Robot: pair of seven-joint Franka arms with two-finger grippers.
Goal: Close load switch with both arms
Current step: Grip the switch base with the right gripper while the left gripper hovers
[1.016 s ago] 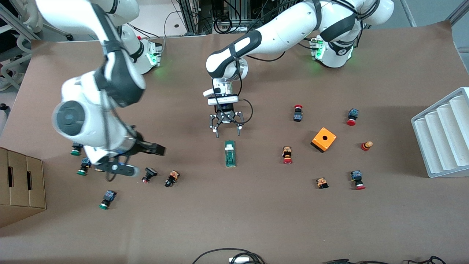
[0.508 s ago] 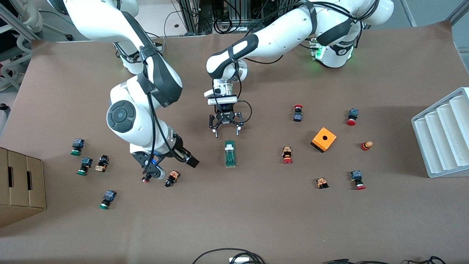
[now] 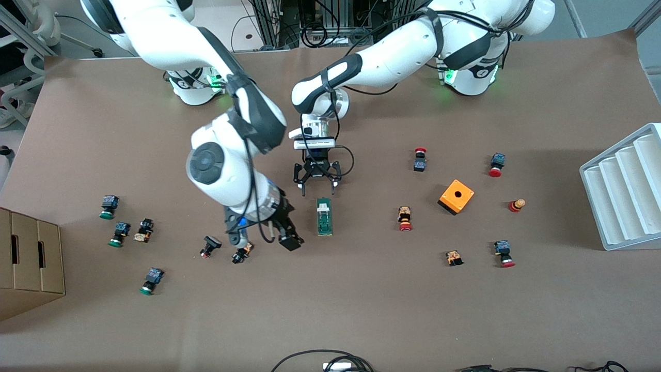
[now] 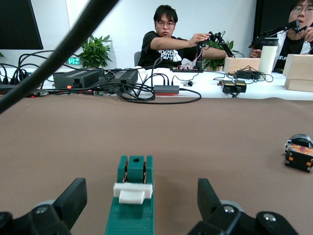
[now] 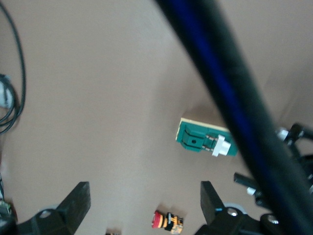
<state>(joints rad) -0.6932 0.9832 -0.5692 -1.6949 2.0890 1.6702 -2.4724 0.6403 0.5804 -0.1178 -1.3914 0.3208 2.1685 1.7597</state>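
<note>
Load switch [image 3: 324, 216]: narrow green plastic bar with a white sliding block near the end toward the robots; lies flat mid-table on the brown matte cover [image 3: 361, 299].
Left gripper [image 3: 316, 187]: black, jaws spread wide, empty, low over the cover just at the switch's block end; the left wrist view shows the switch [image 4: 131, 198] between its fingers [image 4: 72, 199].
Right gripper [image 3: 263, 238]: jaws wide, empty, over the cover beside the switch, toward the right arm's end.
Orange box [image 3: 456, 196]: square, one round hole on top, toward the left arm's end.
</note>
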